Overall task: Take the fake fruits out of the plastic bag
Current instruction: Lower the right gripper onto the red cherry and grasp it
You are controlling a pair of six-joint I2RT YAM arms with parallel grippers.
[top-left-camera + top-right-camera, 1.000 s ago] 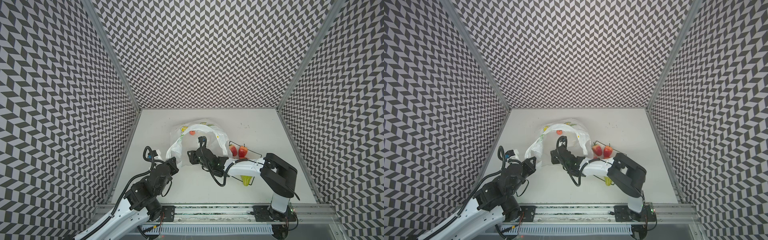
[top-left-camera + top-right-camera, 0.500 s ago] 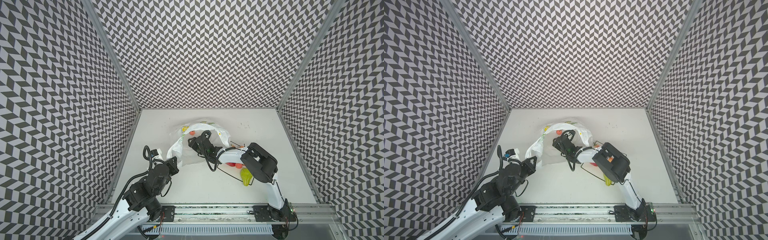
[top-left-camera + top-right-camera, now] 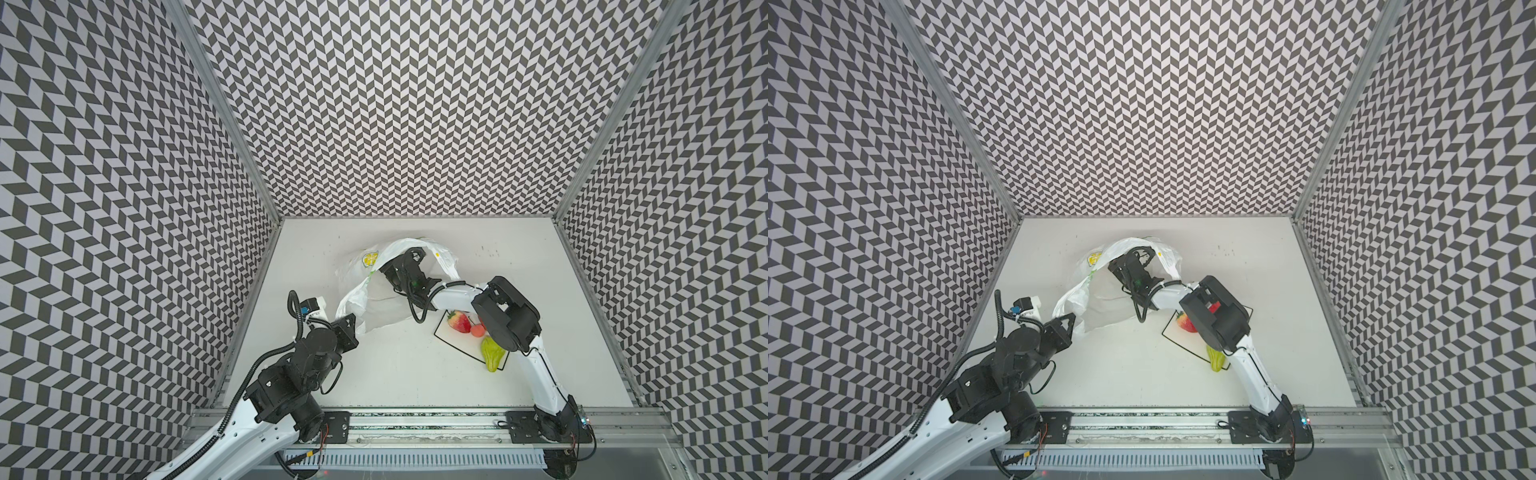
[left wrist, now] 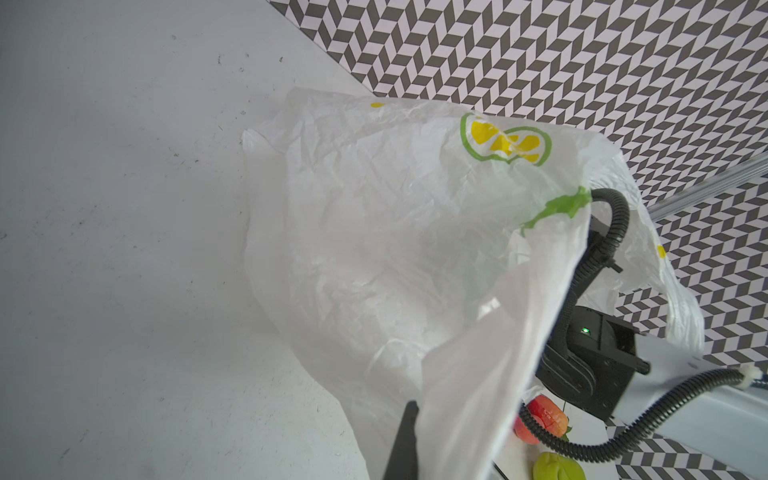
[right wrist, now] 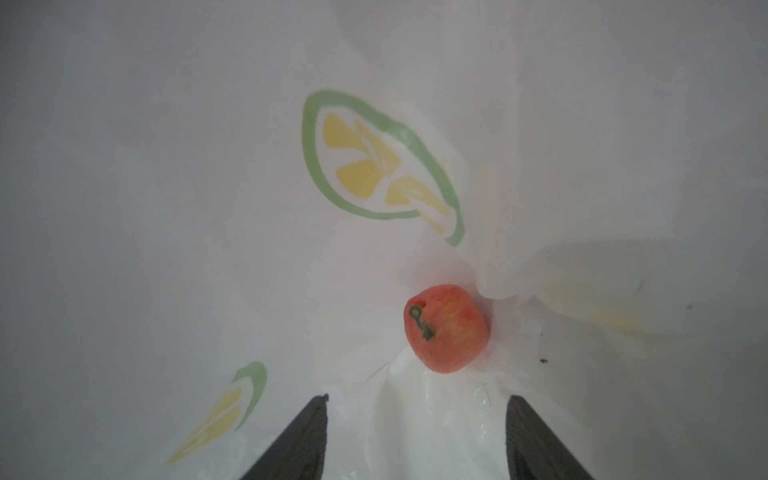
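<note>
The plastic bag [image 3: 365,286] [image 3: 1088,291] lies crumpled at mid table, white with lemon prints. My left gripper [image 3: 348,329] [image 3: 1065,326] is shut on the plastic bag's near edge; in the left wrist view the film [image 4: 395,249] drapes over one dark finger [image 4: 405,444]. My right gripper [image 3: 411,257] [image 3: 1138,259] reaches into the bag's mouth and stands open [image 5: 417,415]. Just beyond its fingertips a round red cherry [image 5: 446,328] with a short green stem rests on the bag's inner film, untouched. Outside the bag lie a strawberry [image 3: 458,323] [image 3: 1187,324], a cherry [image 3: 478,329], a yellow-green pear [image 3: 492,353] [image 3: 1217,359] and two more red fruits.
The five fruits outside rest on a flat white sheet with a black border [image 3: 455,343] [image 3: 1179,338], right of the bag and partly under my right arm's elbow [image 3: 507,316]. Patterned walls enclose the table on three sides; a metal rail [image 3: 415,419] runs along the front.
My right gripper has moved from the bag's near side farther into its mouth, and its jaws have widened. The left gripper has kept its hold on the bag without moving.
</note>
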